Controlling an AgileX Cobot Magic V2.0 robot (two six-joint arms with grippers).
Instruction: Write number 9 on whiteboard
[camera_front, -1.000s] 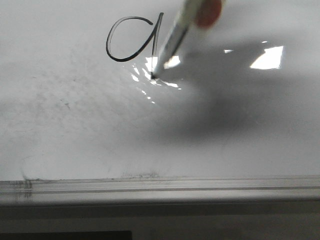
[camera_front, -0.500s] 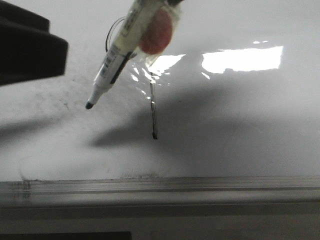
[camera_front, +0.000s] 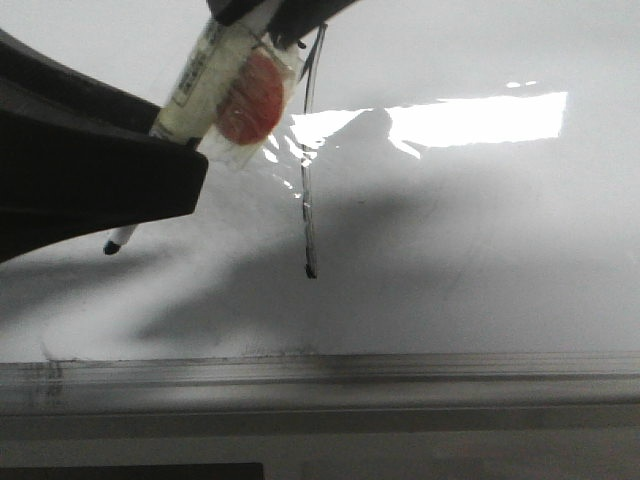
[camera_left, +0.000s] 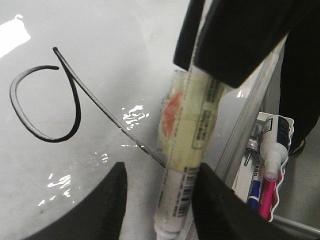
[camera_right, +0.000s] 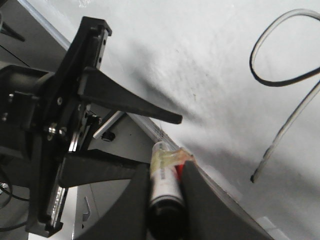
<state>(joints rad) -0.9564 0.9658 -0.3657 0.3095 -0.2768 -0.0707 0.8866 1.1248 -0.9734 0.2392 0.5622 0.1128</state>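
Right end effector (camera_right: 165, 200) clenched on my white barcode-labelled marker (camera_left: 187, 150), tip off whiteboard, pointing between open left end effector (camera_left: 157, 200).

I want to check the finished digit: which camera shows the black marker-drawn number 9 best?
The left wrist view: the black hand-drawn number 9 shows its whole loop and most of its tail. The right wrist view cuts the loop at the picture's edge; the front view shows only the tail.

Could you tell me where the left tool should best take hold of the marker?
Probably the marker by its barcoded barrel, below the taped orange pad, closing across it from both sides. The right tool clamps the upper end; this straight, bare stretch lies between the open left tool fingers.
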